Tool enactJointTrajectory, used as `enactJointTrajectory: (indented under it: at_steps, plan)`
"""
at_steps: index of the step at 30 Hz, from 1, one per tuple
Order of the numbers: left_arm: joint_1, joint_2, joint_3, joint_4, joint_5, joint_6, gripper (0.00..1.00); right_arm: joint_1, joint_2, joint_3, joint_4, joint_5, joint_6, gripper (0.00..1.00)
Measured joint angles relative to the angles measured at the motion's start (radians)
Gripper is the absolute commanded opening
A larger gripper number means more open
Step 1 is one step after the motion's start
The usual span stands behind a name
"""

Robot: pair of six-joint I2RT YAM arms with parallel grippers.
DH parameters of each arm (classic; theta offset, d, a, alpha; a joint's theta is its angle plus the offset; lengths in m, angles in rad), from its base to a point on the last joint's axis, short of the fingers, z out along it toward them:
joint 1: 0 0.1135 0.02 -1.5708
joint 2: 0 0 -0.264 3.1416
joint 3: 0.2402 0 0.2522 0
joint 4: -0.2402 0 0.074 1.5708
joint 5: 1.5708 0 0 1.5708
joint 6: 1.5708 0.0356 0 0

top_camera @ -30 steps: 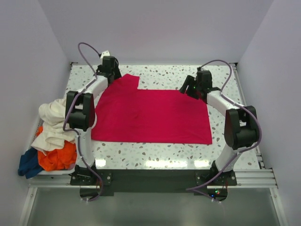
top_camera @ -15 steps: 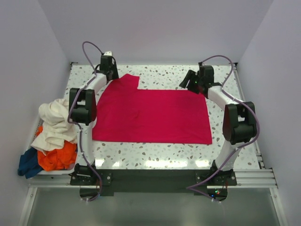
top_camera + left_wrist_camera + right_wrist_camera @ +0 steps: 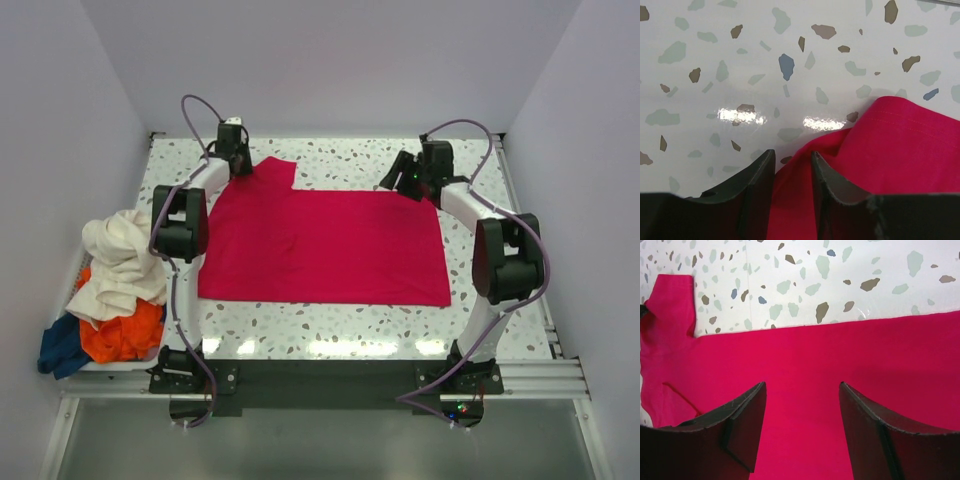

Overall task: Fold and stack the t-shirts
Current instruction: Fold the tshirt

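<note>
The crimson red t-shirt point(image 3: 320, 245) lies spread flat on the speckled table point(image 3: 350, 160), one sleeve point(image 3: 272, 172) pointing to the far left. My left gripper point(image 3: 238, 165) is at that sleeve's corner. In the left wrist view its jaws point(image 3: 792, 157) stand narrow, with a raised fold of the red cloth point(image 3: 890, 150) between them and a gap still showing. My right gripper point(image 3: 405, 185) hovers at the shirt's far right edge. The right wrist view shows it point(image 3: 802, 385) open wide over flat red cloth point(image 3: 840, 355). The cream white point(image 3: 120, 255), orange point(image 3: 125, 335) and dark blue point(image 3: 60, 345) t-shirts lie heaped at the left.
The heap of shirts hangs over the table's left edge beside the left arm's base. Walls close in the table at the back and on both sides. A metal rail point(image 3: 320, 375) runs along the near edge.
My left gripper has moved down onto the sleeve corner and its jaws have narrowed around the cloth. The right gripper shifted slightly toward the far edge and stayed open.
</note>
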Motion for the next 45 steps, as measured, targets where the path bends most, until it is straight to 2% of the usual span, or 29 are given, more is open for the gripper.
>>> enactJointTrajectory:
  at_steps: [8, 14, 29, 39, 45]
  plan:
    - [0.0, 0.0, 0.013, 0.003, -0.001, 0.0, 0.21, 0.0, 0.01, 0.0, 0.0, -0.003, 0.0, 0.63]
    - [0.0, 0.0, 0.034, 0.003, 0.006, 0.0, 0.26, 0.0, 0.01, 0.0, 0.0, -0.006, 0.0, 0.63]
    - [0.0, 0.053, 0.063, 0.001, 0.04, -0.001, 0.26, -0.001, 0.01, 0.0, 0.0, -0.007, 0.0, 0.63]
    - [0.0, 0.056, 0.066, 0.007, 0.021, -0.005, 0.04, -0.003, 0.021, 0.0, -0.002, -0.014, 0.0, 0.63]
    - [0.0, 0.035, 0.037, 0.032, -0.008, -0.009, 0.03, -0.004, 0.021, 0.0, 0.0, -0.015, 0.0, 0.63]
